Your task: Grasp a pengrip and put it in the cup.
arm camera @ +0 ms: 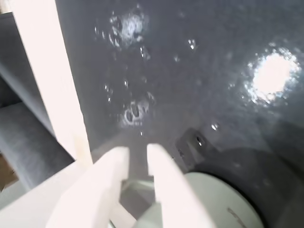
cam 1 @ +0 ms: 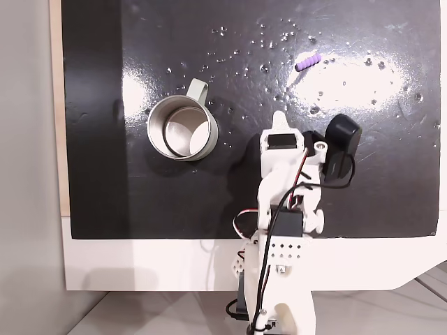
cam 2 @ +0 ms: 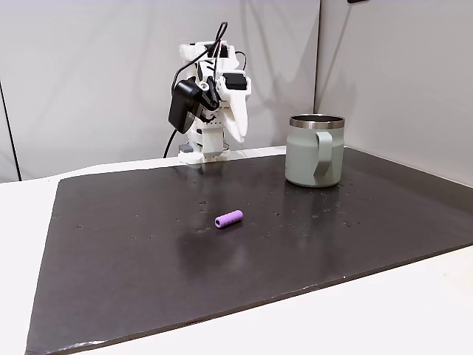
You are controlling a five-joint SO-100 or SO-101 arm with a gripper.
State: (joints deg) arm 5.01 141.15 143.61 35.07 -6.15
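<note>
Nearest the front fixed camera lay the pengrip (cam 2: 228, 219), one small purple ribbed cylinder on its side on the dark mat (cam 2: 148, 259), well apart from everything else. One cup (cam 2: 315, 150), a pale grey-green mug with its handle turned toward that camera, stood upright farther back and to the right in that view, and nothing was inside it. One white arm (cam 1: 283, 202) reached in from the far edge of the mat, with a black camera module (cam 2: 185, 105) on its wrist. In the wrist view its gripper (arm camera: 138, 154) pointed down at bare mat, the two white fingers (arm camera: 114, 164) nearly together with only a narrow gap and nothing between them. So the reach was still under way, as I judged it. From above, the pengrip (cam 1: 306, 62) lay beyond the gripper and to the right, and the cup (cam 1: 183, 128) stood to the left. The trouble I foresaw was the piece rolling: a round stub on a smooth, glossy mat could skid away if one finger touched it first. Bright glare patches and white specks on the mat could also mislead the aim. A swing toward the cup might clip its rim and nudge it.
</note>
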